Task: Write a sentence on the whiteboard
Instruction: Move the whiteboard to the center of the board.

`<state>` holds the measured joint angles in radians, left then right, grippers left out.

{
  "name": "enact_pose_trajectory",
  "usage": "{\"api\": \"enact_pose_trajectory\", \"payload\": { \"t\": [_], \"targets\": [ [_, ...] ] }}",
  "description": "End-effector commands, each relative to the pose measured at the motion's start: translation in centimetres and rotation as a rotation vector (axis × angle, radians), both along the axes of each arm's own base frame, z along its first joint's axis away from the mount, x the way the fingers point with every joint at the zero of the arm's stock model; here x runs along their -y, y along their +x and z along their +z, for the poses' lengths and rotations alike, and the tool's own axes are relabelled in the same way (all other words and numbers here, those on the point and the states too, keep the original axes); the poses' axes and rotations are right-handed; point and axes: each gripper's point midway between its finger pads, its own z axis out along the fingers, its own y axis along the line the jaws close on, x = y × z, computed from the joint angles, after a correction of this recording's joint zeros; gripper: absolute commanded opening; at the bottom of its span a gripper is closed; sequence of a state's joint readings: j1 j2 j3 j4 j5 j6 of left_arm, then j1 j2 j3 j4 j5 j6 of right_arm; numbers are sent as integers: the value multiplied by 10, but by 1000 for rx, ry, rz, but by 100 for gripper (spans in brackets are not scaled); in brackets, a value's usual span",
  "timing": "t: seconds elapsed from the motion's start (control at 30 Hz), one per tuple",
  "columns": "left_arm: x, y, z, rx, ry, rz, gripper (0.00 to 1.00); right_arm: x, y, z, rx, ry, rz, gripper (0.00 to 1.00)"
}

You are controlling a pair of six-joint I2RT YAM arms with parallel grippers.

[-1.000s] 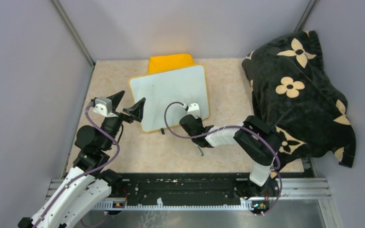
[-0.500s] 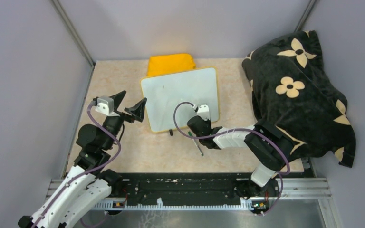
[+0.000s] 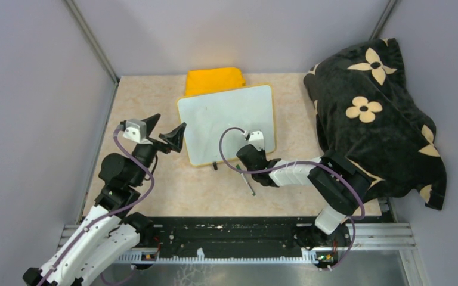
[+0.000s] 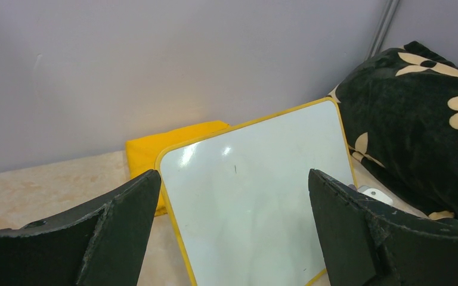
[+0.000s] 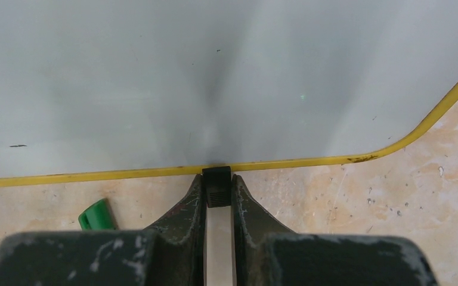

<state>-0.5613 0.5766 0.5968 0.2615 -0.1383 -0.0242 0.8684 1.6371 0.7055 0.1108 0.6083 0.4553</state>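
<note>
Whiteboard (image 3: 226,122) had slid right in frame; right gripper (image 5: 217,190) pinched its edge clip (image 5: 217,176), left gripper (image 3: 168,123) stood spread; that small clip could slip free.

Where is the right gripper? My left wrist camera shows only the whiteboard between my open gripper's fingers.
Observer: The right gripper is shut on a small black clip at the whiteboard's near edge.
Operator: Holding the marker too?
Observer: No. What looks like a green-tipped marker lies on the table beside that gripper.
Operator: Any writing near that edge?
Observer: None, only a few tiny specks.
</note>
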Motion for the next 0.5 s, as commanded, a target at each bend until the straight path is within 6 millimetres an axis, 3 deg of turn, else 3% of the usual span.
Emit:
{"api": "enact_pose_trajectory", "payload": {
  "t": [0.0,0.2,0.47],
  "targets": [
    [2,0,-1,10,11,-5,99,1,-4,-2,-24,39,0,12],
    [3,0,-1,8,12,-6,99,4,-10,-5,-42,41,-1,25],
    [4,0,-1,6,15,-11,99,6,-12,-3,-45,43,3,28]
  ]
}}
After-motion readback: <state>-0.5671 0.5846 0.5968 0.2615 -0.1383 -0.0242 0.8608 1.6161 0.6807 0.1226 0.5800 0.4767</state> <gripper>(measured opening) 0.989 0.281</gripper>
